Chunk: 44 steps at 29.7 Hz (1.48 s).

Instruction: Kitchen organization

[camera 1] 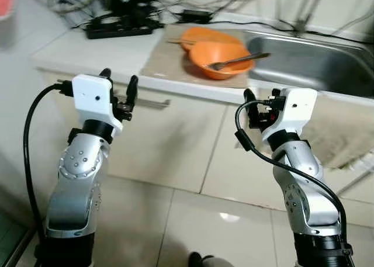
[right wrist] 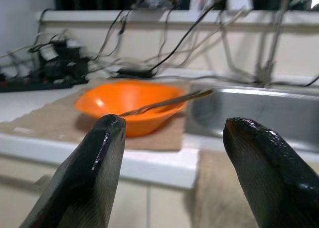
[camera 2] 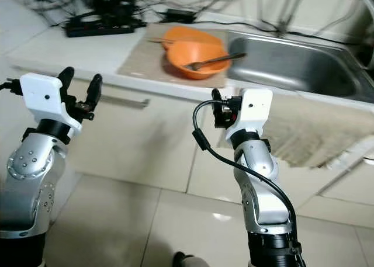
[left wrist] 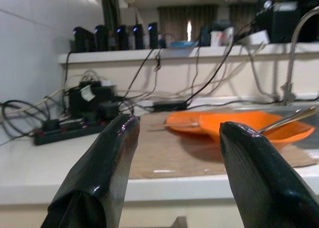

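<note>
A glossy orange plastic bowl [camera 1: 219, 59] is seen on a beige woven mat [camera 1: 169, 59] on the white countertop [camera 1: 76, 54], a metal fork [camera 1: 239, 60] resting in it, a second orange dish [camera 1: 204, 36] just behind. To the right, a stainless steel sink [camera 1: 315, 62] is set. Nearer, the left gripper [camera 1: 120, 86] and right gripper [right wrist: 174, 138] are held spread wide, nothing gripped or touched. No legible writing is made out.

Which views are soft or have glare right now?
Left eye view: slightly soft overall, a ceiling-light glare spot on the floor tile. Left wrist view: left claw fingers near and blurry, orange bowl fairly clear, a bright ceiling lamp blown out at the top. Right wrist view: right claw fingers blurred, bowl and fork softly focused, sink hazy.
</note>
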Available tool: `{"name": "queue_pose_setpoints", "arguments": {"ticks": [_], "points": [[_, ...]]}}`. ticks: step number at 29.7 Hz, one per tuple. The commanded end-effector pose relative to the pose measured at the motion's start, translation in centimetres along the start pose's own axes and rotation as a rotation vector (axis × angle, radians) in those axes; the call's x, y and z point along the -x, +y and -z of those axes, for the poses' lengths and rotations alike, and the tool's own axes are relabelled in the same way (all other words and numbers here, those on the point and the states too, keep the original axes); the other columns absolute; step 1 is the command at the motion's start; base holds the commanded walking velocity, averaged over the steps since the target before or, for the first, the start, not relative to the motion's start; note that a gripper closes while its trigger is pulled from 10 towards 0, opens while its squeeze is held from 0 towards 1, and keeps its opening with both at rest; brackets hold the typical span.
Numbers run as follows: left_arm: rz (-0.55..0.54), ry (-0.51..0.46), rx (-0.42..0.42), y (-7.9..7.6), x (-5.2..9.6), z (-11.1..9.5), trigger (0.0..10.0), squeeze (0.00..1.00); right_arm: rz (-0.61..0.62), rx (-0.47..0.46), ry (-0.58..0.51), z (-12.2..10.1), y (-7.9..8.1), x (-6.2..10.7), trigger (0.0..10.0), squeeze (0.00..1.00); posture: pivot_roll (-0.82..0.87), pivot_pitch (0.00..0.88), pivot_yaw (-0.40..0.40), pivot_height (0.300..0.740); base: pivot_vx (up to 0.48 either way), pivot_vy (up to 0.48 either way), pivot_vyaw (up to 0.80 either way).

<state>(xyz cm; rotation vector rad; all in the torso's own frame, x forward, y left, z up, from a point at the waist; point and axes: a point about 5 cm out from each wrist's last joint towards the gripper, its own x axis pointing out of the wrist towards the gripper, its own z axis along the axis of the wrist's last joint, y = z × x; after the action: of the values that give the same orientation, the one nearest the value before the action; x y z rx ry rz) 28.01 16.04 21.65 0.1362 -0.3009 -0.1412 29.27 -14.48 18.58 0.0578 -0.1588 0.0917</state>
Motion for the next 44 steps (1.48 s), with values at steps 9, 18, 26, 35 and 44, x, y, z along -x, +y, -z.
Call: {"name": "queue_pose_setpoints", "arguments": {"ticks": [9, 18, 26, 35, 44], "points": [[-0.002, -0.060, -0.010, 0.2, -0.4, -1.8, 10.0, 0.00, -0.031, -0.014, -0.078, -1.9, 0.4, -0.6, 10.0, 0.00, 0.00, 0.000, -0.053, 0.740, 0.280, 0.000, -0.80], [0.015, -0.093, -0.016, 0.0, -0.9, -2.9, 10.0, 0.00, -0.032, -0.015, -0.085, -2.2, 0.3, -0.8, 10.0, 0.00, 0.00, 0.000, -0.047, 0.740, 0.282, 0.000, -0.80], [0.029, -0.101, -0.015, -0.1, -1.2, -3.3, 10.0, 0.00, -0.029, -0.019, -0.090, -2.3, 0.1, -0.9, 10.0, 0.00, 0.00, 0.000, -0.043, 0.740, 0.283, 0.000, -0.80], [0.021, -0.100, -0.028, 0.1, -1.3, -3.6, 10.0, 0.00, -0.136, -0.047, -0.082, -2.8, 0.9, -0.9, 10.0, 0.00, 0.00, 0.000, -0.040, 0.740, 0.287, 0.000, -0.23], [0.002, -0.099, -0.046, 0.6, -1.3, -3.8, 10.0, 0.00, -0.269, -0.014, -0.077, -3.4, 2.2, -1.0, 10.0, 0.00, 0.01, 0.000, -0.051, 0.740, 0.289, 0.000, 0.36]]}}
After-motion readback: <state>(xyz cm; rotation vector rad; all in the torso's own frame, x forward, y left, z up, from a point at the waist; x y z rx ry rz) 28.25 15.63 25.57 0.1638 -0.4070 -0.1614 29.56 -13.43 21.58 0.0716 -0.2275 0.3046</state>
